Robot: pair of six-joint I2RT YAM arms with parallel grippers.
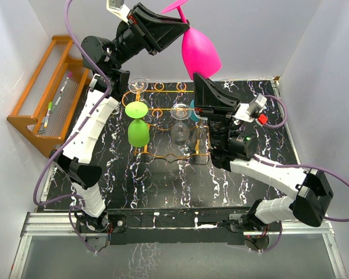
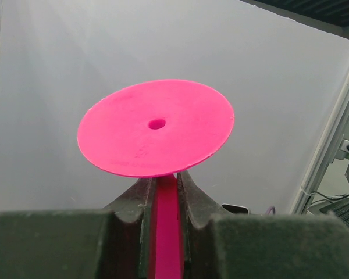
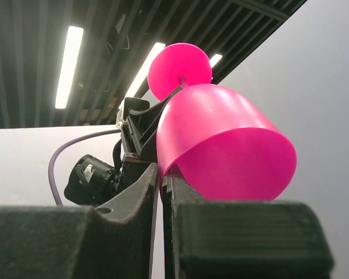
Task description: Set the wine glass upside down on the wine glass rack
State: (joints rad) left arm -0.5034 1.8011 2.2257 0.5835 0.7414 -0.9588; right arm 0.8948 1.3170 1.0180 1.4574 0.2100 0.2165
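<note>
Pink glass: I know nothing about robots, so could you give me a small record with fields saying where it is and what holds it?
pink glass: in the air, foot up, bowl down
left gripper: shut on its stem, just above the bowl
right gripper: shut on the bowl's rim
rack: orange wire, on the table below
green glass: in the rack
status: pink glass not yet on the rack

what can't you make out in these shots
- Left wrist: the pink wine glass shows only its foot and stem; the left gripper and the bottom edge hide its bowl.
- Right wrist: the bowl blocks most of the stem.
- Top external: a teal object sits mostly behind the right gripper; the small items on the wooden shelf are too small to identify.
</note>
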